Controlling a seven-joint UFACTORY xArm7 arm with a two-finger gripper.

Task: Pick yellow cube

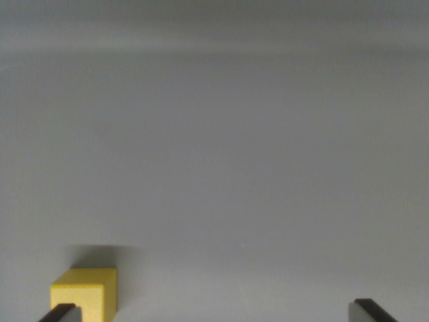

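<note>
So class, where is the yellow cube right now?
In the wrist view, the yellow cube sits at the bottom left on the grey surface, beside the claw's left fingertip.

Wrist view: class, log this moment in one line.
yellow cube: beside left finger, not centred | fingers: open | gripper: empty | surface: grey

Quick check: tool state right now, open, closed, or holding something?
Tool: open, holding nothing; the yellow cube sits by the finger on the wrist view's left, not centred between the two.

Surface (221, 168): plain grey, matte, filling all I can see. One item on it: yellow cube (86, 293), near edge, the wrist view's left, resting flat with a soft shadow on its far side.
</note>
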